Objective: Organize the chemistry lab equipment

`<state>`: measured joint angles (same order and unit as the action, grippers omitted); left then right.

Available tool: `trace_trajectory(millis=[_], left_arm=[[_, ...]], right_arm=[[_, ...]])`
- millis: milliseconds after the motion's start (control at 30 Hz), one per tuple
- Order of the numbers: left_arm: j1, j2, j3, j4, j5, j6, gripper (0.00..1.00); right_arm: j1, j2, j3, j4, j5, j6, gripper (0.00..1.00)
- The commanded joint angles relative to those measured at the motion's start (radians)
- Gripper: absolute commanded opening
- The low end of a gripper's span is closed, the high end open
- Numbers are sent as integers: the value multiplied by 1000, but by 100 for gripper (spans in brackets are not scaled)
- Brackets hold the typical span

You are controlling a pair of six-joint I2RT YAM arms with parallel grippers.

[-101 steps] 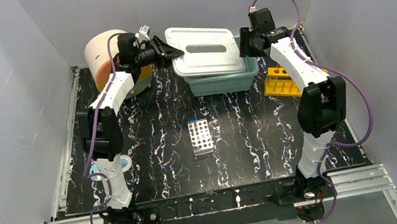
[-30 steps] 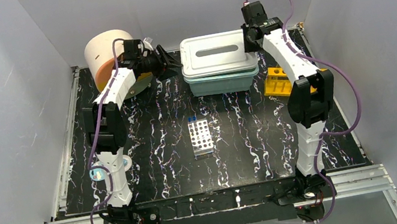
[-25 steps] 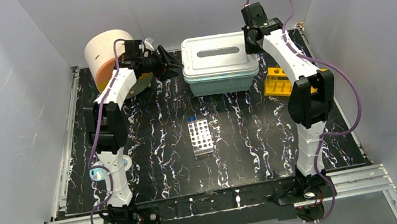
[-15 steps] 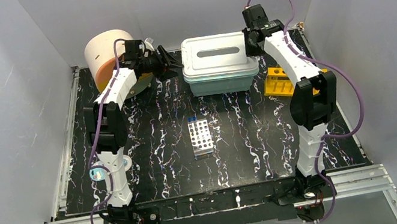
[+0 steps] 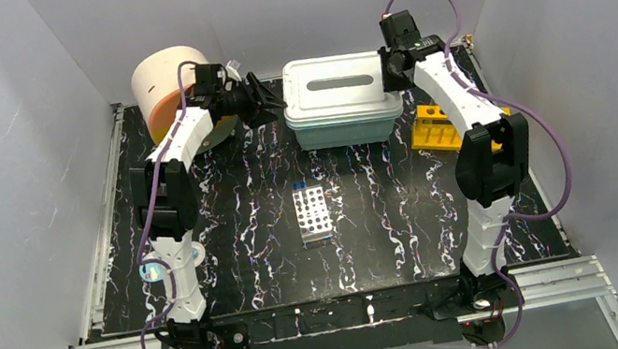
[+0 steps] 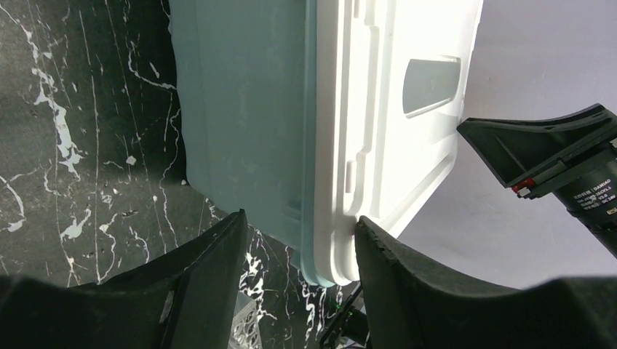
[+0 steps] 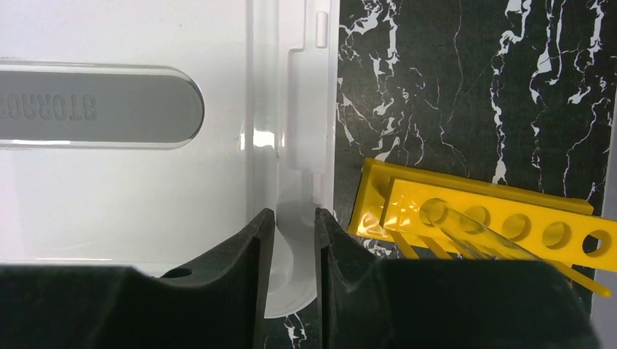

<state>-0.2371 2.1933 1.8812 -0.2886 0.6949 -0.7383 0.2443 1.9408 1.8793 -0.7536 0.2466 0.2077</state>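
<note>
- Top view: at the back of the black marbled table, a pale teal plastic storage bin capped level by a white plastic lid. Left claw at its left end, right claw at its right end.
- Same view: pale holed rack flat at mid-table, well apart from the bin and not yet stowed. Yellow holed rack just right of the bin.
- Left wrist view: claw about half apart, straddling lid rim and bin wall at a corner. Cannot tell whether gripping or merely alongside.
- Right wrist view: claw narrow, by appearance pinched on the lid's end lip. Thin clear tube resting in the rack close by.
- Judged step: seating the lid. Press both ends down evenly and confirm the rim is flush all round. Release one claw at a time and withdraw straight outward, to avoid dragging the lid or clipping the rack.
</note>
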Motion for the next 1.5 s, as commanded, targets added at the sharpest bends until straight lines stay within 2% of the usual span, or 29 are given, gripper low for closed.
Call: trace_trajectory(millis=[0, 300, 467, 833, 1033, 1167, 1267, 1400, 1467], left_arm=[[-22, -70, -52, -74, -25, 54, 54], [-31, -105, -102, -82, -54, 66, 54], [-30, -66, -16, -108, -93, 52, 53], [-31, -63, -66, -128, -206, 25, 52], [-31, -59, -10, -155, -230, 40, 52], [-31, -75, 66, -174, -231, 66, 56], [-30, -114, 99, -179, -254, 97, 64], [-31, -219, 82, -200, -327, 163, 74], [-31, -285, 43, -209, -369, 200, 79]], right_arm=[[3, -61, -26, -36, -31, -11, 36], [3, -86, -66, -22, -23, -24, 37], [3, -57, -45, -19, -31, -20, 36], [-1, 18, -47, 5, -57, 7, 31], [-2, 24, 22, -23, -45, 22, 31], [-2, -13, 81, -17, -42, 15, 35], [-2, -49, 126, -17, -32, 15, 40], [-2, -115, 127, -8, -50, 11, 46], [-2, -173, 65, 14, -54, 14, 46]])
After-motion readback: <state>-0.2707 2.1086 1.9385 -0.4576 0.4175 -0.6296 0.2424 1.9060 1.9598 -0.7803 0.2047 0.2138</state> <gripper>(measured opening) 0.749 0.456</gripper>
